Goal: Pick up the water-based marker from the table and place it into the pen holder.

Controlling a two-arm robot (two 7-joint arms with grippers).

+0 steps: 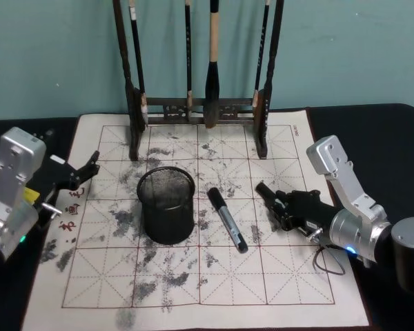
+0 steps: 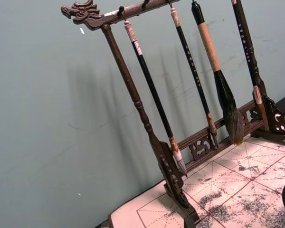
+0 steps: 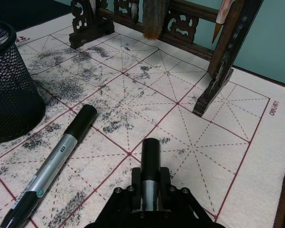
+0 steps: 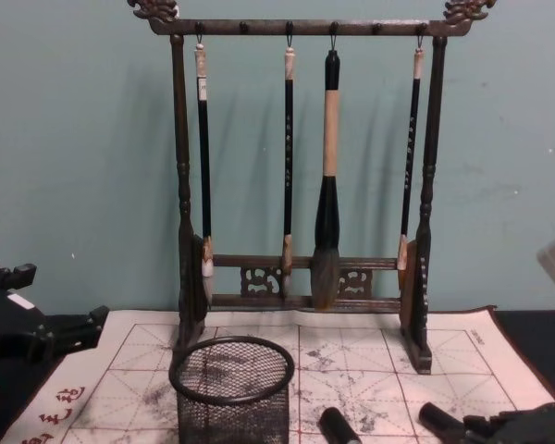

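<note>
Black-capped silver water-based marker (image 1: 228, 219) is being left lying flat just right of the black wire-mesh cylindrical pen holder (image 1: 167, 222), while the right gripper (image 1: 263, 187), farther right, is being held closed on another marker, with the left gripper (image 1: 91, 165) being parked left of the holder.

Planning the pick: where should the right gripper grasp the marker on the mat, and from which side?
I would take the marker by its grey barrel near the middle, from straight above, jaws across its width. It lies flat on the mat, so only its long sides are free, and the pen holder stands clear to its left. The right gripper sits just to its right.
</note>
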